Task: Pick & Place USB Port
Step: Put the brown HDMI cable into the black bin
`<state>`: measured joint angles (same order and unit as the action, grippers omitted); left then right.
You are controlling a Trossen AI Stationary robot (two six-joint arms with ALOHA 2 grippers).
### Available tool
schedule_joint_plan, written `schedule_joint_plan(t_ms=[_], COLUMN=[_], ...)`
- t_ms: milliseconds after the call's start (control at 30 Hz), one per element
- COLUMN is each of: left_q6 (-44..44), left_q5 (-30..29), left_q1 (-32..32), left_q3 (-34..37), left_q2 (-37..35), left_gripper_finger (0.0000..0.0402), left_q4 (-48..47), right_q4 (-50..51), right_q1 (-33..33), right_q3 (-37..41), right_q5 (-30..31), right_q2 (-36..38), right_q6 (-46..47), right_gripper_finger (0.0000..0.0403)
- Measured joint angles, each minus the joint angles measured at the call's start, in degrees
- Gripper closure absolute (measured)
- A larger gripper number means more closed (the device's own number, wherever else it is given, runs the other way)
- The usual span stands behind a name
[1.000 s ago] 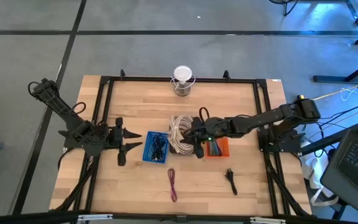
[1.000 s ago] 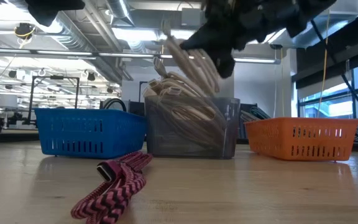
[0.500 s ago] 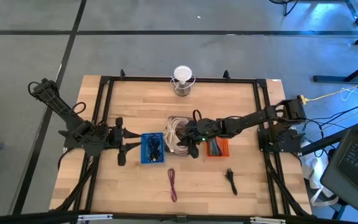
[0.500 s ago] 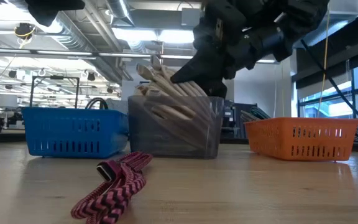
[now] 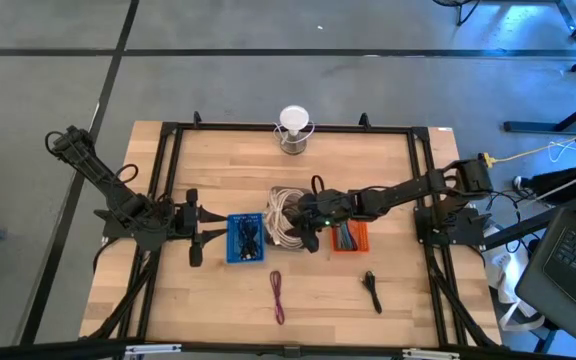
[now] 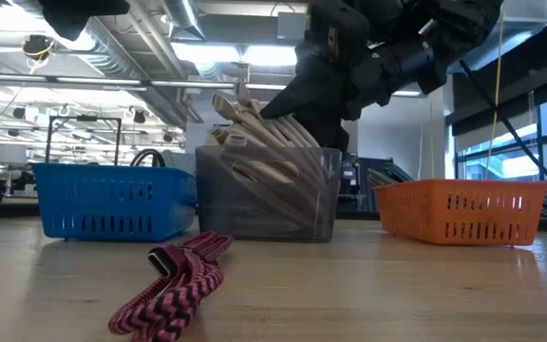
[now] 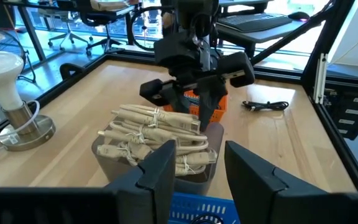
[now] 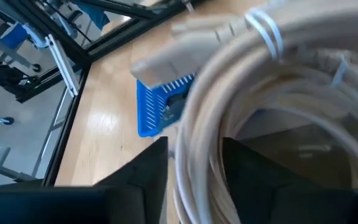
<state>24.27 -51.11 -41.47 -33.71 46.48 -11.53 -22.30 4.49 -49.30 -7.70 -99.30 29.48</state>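
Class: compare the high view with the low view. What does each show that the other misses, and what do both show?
Only the high view: the white lamp on its round metal base, the black cable, and the left gripper waiting beside the blue basket. Only the low view: the room's ceiling lights. Both: the clear bin of beige cables, the orange basket, the pink braided cable.

A bundle of cream-white USB cables [image 5: 287, 215], each coil bound with small white ties, fills a clear grey plastic bin [image 6: 266, 195] at the centre of the high view. The coils are piled above the rim, with several connector ends sticking up at a slant in the middle of the low view. A magenta-and-black braided cable [image 5: 277, 296], folded into a narrow strip, lies flat on the wood in the lower centre of the high view. A short black cable [image 5: 372, 290] lies lower right of centre.
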Motion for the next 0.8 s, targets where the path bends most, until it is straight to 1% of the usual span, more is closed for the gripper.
schedule_joint_plan(t_ms=[167, 333, 500, 567, 633, 700, 800], left_q6=[0.48, 0.48, 0.5, 0.5, 0.5, 0.5, 0.52], left_q5=[0.18, 0.29, 2.67, 2.69, 2.57, 2.35, 2.25], left_q1=[-0.01, 0.02, -0.01, 0.01, 0.01, 0.02, 0.0], left_q3=[-0.01, -0.01, 0.01, -0.01, -0.01, -0.01, -0.01], left_q2=[0.0, 0.0, 0.0, 0.0, 0.0, 0.0, 0.0], left_gripper_finger=[0.0272, 0.0272, 0.0272, 0.0272, 0.0272, 0.0272, 0.0272], left_q4=[0.0, 0.09, 0.15, 0.15, 0.21, 0.22, 0.61], right_q4=[-0.25, 2.48, 6.03, 6.37, 7.48, 8.27, 8.61], right_q1=[0.0, 0.02, 1.9, 2.66, 3.19, 3.55, 3.63], right_q3=[-0.39, -0.42, -0.44, -0.53, -0.55, -0.55, -0.55], right_q5=[0.2, 0.2, 0.43, 1.8, 4.78, 8.14, 10.52], right_q2=[1.96, 5.68, 10.77, 12.19, 12.88, 12.84, 12.63], right_q6=[-2.82, -3.24, -5.81, -6.0, -7.25, -8.35, -8.75], right_gripper_finger=[0.023, 0.023, 0.0233, 0.0233, 0.0234, 0.0234, 0.0234])
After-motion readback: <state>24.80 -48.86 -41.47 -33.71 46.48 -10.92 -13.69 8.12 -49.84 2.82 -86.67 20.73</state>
